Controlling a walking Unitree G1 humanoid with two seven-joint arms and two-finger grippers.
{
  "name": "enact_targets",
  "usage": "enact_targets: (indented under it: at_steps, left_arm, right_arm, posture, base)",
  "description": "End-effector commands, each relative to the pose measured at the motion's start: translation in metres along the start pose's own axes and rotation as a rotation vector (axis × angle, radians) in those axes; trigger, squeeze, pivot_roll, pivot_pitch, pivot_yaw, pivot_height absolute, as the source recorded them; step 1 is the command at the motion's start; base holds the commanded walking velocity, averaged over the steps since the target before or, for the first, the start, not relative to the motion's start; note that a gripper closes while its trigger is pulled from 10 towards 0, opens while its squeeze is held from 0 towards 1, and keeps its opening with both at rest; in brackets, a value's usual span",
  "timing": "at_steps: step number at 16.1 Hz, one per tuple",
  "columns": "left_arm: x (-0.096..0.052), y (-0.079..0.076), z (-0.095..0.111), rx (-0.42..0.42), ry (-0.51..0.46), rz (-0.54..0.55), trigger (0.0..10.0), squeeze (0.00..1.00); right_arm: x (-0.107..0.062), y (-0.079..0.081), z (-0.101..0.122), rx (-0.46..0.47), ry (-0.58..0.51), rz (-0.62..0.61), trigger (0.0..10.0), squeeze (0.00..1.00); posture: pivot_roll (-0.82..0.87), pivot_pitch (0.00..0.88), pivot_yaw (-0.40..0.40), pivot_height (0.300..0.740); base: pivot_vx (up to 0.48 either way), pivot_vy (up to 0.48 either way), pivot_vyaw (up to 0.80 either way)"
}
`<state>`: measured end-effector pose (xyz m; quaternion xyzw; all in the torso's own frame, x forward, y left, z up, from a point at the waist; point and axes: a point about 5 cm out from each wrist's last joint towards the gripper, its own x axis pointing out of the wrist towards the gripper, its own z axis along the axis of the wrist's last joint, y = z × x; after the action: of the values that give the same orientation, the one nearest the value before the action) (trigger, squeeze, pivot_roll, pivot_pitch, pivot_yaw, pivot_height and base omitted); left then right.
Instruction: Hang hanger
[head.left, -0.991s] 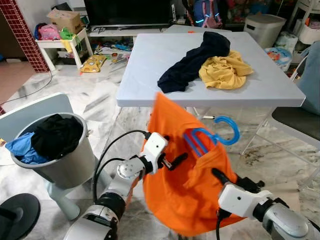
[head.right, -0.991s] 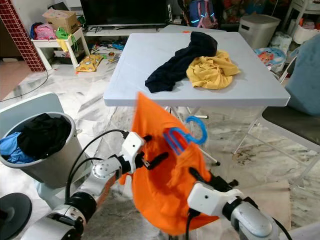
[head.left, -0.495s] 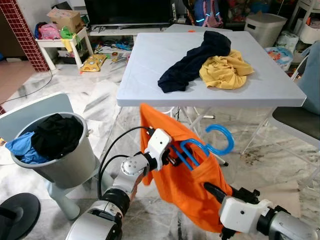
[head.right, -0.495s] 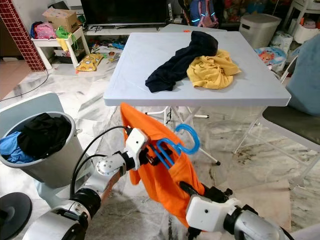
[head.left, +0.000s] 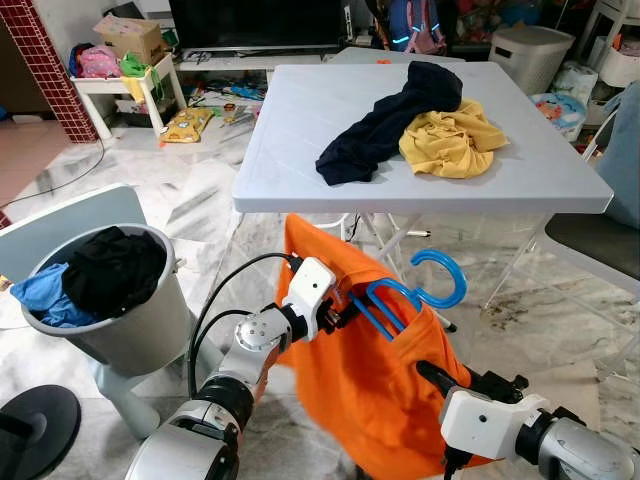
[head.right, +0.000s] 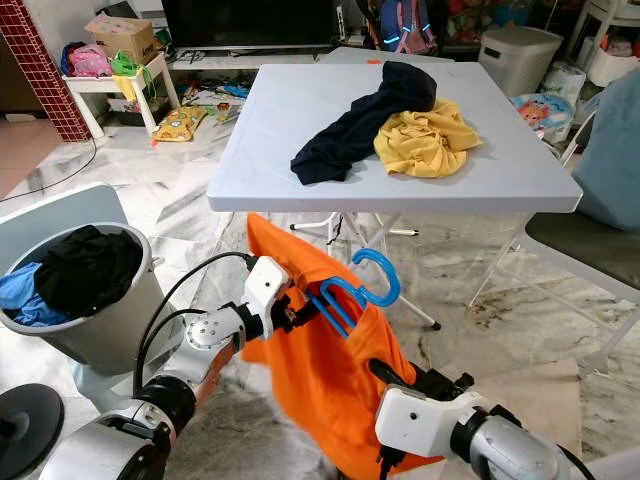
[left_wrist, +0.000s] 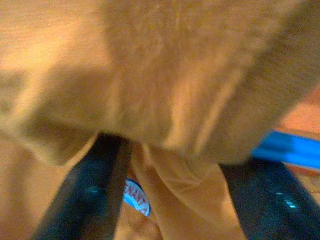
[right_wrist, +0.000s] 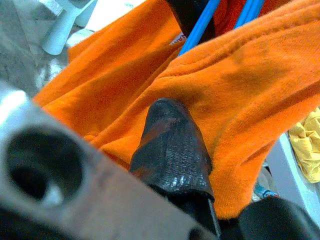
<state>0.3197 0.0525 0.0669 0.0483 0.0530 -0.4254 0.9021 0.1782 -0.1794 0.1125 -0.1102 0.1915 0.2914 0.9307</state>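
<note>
While the left gripper (head.left: 340, 308) is open at orange shirt's collar, right gripper (head.left: 440, 383) pinches hem; left wrist view reveals collar label (left_wrist: 136, 196).

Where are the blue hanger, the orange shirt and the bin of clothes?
blue hanger (head.left: 440, 279), left eye view, on its curved hook.
orange shirt (head.left: 365, 395), left eye view, on its hanging front.
bin (head.left: 150, 335), left eye view, on its grey wall.

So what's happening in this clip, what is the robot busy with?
The robot is fitting an orange shirt onto a blue hanger, held up in front of the white table. The left gripper is open in the collar area by the hanger; the right gripper grips the shirt lower down. The hook sticks out of the neck. Nothing is hung yet.
</note>
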Motion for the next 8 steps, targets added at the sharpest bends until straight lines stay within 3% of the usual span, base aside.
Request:
enact_targets:
  at_steps: [1,8]
  left_arm:
    - [-0.0021,0.0036,0.0015,0.024,0.000,-0.006,0.0,0.00]
    - [-0.0051,0.0093,0.0029,0.020,-0.010,0.008,0.0,0.00]
  right_arm:
    - [-0.0001,-0.0021,0.0004,-0.017,0.001,-0.014,10.0,0.00]
    - [0.0011,-0.0119,-0.0077,-0.060,0.054,-0.086,10.0,0.00]
  posture:
    - [-0.09,0.000,0.030,0.740]
    - [-0.09,0.000,0.027,0.740]
  base:
    - [0.000,0.000,0.00]
    - [0.000,0.000,0.00]
